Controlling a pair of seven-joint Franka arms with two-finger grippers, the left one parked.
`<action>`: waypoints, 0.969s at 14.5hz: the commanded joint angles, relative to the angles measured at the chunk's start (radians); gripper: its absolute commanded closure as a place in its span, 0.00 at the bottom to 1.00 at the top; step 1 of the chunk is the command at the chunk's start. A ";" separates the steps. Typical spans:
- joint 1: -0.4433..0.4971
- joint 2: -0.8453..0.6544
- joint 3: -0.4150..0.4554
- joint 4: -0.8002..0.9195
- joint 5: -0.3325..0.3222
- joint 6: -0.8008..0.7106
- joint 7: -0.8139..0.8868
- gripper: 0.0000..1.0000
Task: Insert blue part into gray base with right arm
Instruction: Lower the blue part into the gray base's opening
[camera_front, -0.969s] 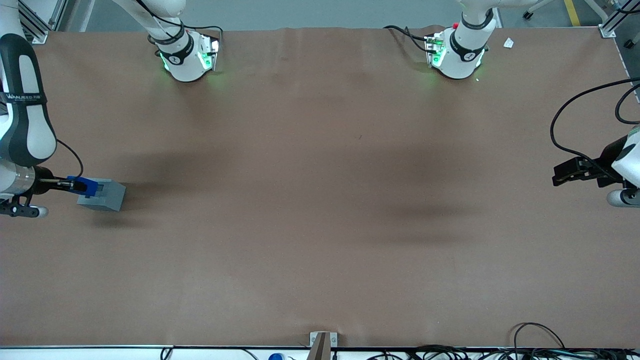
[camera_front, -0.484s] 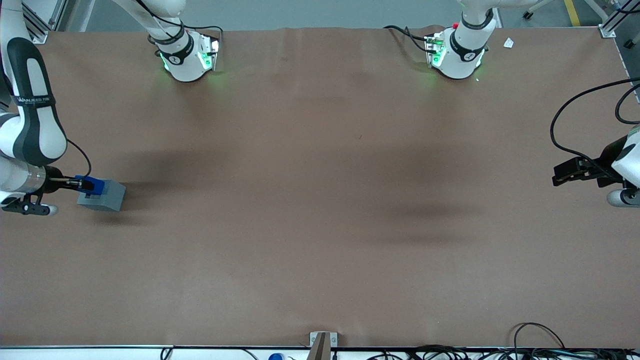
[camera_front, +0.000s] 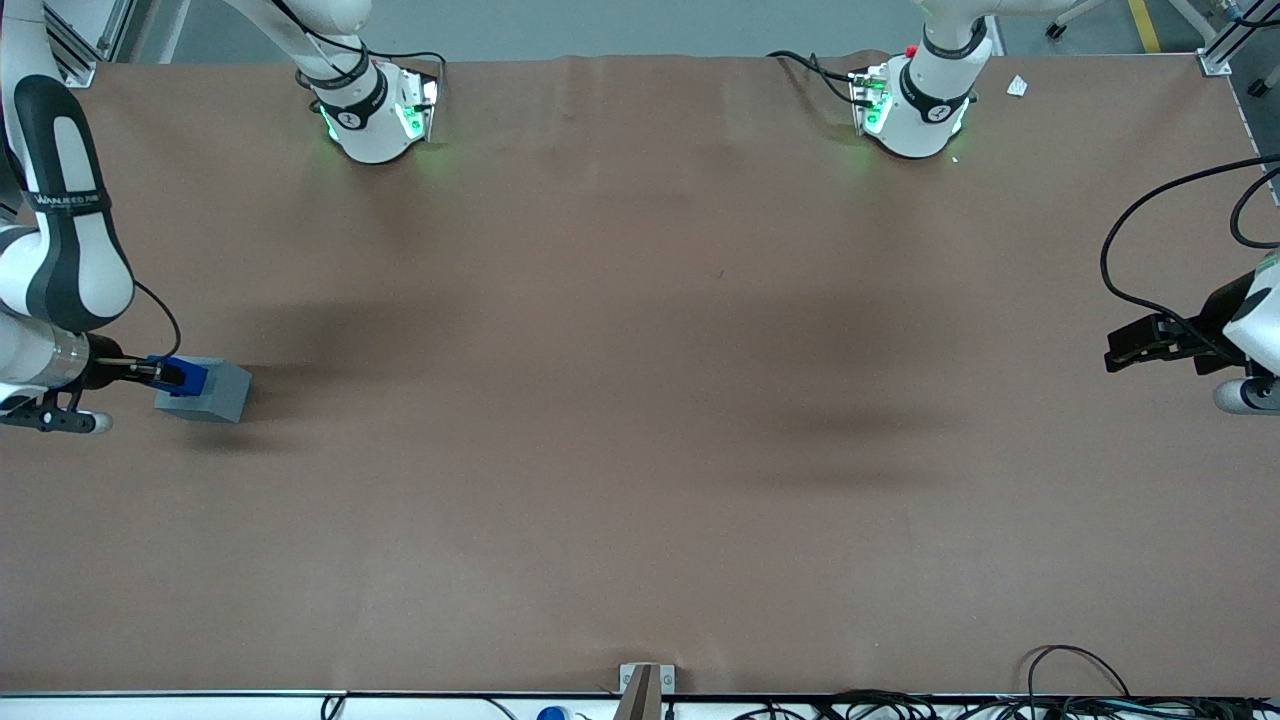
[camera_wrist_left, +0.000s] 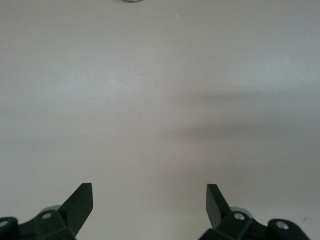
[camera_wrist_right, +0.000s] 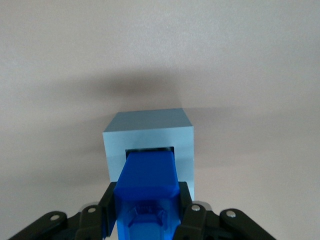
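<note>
so far the job looks mostly done but not finished: the gripper (camera_front: 165, 374) is clamped on the blue part (camera_wrist_right: 146, 187), its 2 fingers (camera_wrist_right: 187, 212) pressed to the part's sides, and the part's leading end is already at the mouth of the square recess in the gray base (camera_wrist_right: 148, 137). from the right wrist view the part lines up squarely with the opening, with a thin dark gap showing along the recess edge above it, so it has entered or is right at the point of entering (how deep it sits cannot be read from this angle). in the front view the blue part (camera_front: 190, 375) sits on top of the base (camera_front: 205, 391), overlapping its upper face at the end nearest the right arm (camera_front: 60, 250), and the base itself rests flat on the brown table (camera_front: 640, 400), toward the working arm's end. much of the part still stands proud of the base, which suggests the seating is incomplete. what is left, as i judge it, is to press the part fully home along the same line, then let go and draw the gripper clear. the main risk i see is the base sliding or tipping if the push goes off axis, since nothing holds it down.
</note>
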 joint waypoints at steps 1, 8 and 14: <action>-0.009 -0.010 0.008 -0.008 -0.019 0.013 0.010 0.99; -0.008 -0.004 0.010 -0.014 -0.019 0.025 0.005 0.99; 0.000 -0.001 0.010 -0.011 -0.014 -0.025 0.013 0.99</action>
